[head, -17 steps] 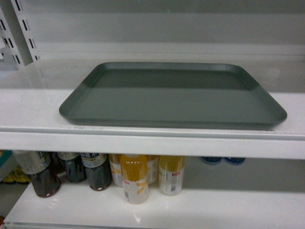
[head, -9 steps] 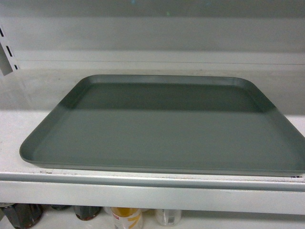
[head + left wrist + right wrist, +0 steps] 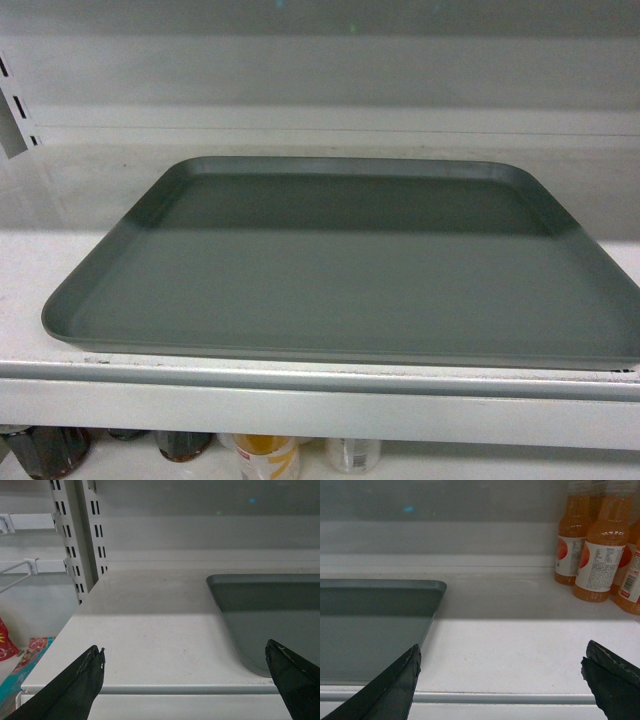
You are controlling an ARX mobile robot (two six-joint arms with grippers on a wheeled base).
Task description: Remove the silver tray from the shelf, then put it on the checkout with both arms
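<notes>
On shelf, silver tray lies flat, front rim near lip. Left gripper spread wide, empty, level with shelf edge beside tray's left corner; right gripper likewise apart, by right corner.

Risk: uneven grabs tilt tray; shallow rim slips from flat fingers; right side swing knocks orange bottles.

Head view hides both grippers, shows bottles below. Left wrist view clearly shows upright rail; finger-to-rim gap probably open, hard to judge.

Both the left claw and right claw have flat, seemingly matte black, scuff-edged fingers.
</notes>
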